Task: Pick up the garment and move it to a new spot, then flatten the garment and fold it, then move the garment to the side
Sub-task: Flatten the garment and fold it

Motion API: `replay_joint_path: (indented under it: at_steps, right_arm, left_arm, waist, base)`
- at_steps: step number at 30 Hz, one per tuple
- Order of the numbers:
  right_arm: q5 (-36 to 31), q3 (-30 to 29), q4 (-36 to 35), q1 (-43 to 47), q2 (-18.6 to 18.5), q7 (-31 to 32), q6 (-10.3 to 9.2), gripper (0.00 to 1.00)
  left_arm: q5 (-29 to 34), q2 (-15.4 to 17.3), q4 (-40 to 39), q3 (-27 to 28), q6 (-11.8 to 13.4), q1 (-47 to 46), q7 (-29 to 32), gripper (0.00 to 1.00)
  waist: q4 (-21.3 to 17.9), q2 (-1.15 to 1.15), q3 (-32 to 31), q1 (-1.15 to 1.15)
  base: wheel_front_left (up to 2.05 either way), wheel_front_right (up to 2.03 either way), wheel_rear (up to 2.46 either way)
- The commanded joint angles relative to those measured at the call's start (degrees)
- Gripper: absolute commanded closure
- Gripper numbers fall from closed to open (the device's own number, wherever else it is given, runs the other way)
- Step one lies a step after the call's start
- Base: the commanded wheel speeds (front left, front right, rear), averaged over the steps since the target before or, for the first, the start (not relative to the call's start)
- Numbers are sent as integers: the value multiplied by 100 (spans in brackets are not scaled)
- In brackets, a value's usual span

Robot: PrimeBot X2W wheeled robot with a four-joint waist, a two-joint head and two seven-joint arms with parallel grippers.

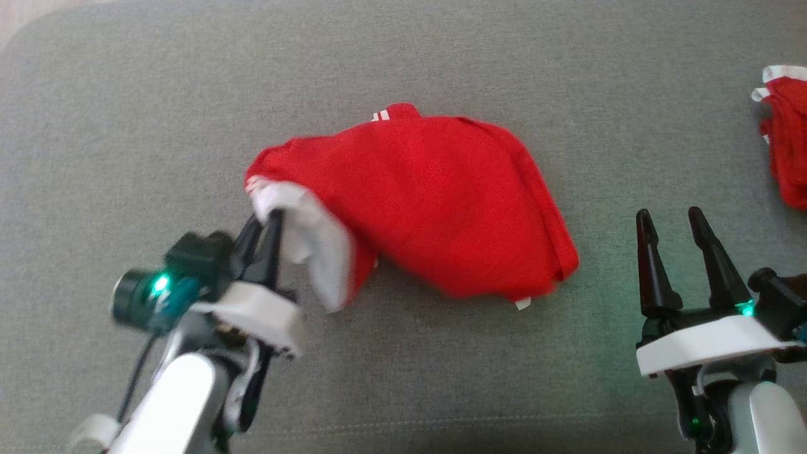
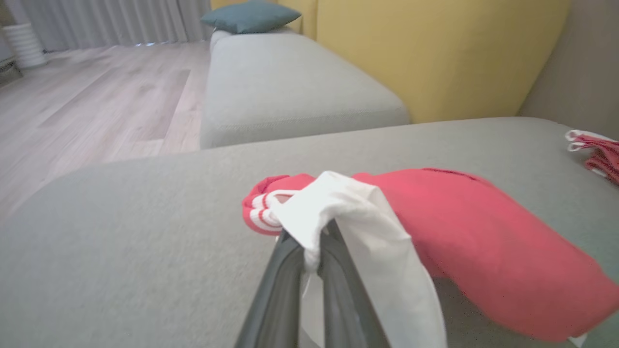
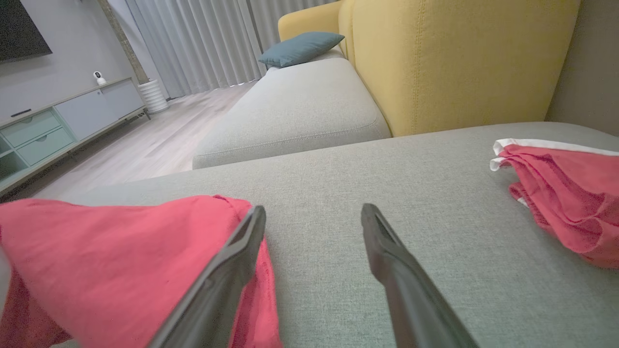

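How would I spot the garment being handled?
On the grey sofa cushion, the garment is the large red heap in the middle. Unlike the red bundle at the right edge, its white part is pinched by the left tool.

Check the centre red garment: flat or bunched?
Bunched: the red garment lies in a rumpled heap, its white part pinched in the left tool.

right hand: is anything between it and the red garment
Nothing visible. Only bare grey cushion lies between the open right hand and the garment. The second red garment lies off to the right, out of the path.
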Motion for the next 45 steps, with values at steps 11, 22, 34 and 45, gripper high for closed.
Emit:
replay_joint_path:
  at_steps: [11,22,34,45]
  right_arm:
    - [4,124,-199,-236,-29,-13,37,0]
    - [-176,2,-361,-169,-29,57,37,0]
    - [-323,-30,-560,4,-29,194,37,0]
    - [-307,32,-649,185,-29,274,37,0]
  left_arm:
    - [-857,205,863,681,-60,631,17,82]
    - [-736,122,1435,1072,264,455,-1128,0]
    - [-250,204,785,1162,570,478,-1476,0]
    - [-52,230,146,808,568,697,-1317,0]
  waist:
    - [103,0,41,0]
    - [139,0,-159,0]
    - [91,0,-473,0]
    - [6,0,-619,0]
  base:
    - [0,0,0]
    - [0,0,0]
    - [0,0,0]
    - [0,0,0]
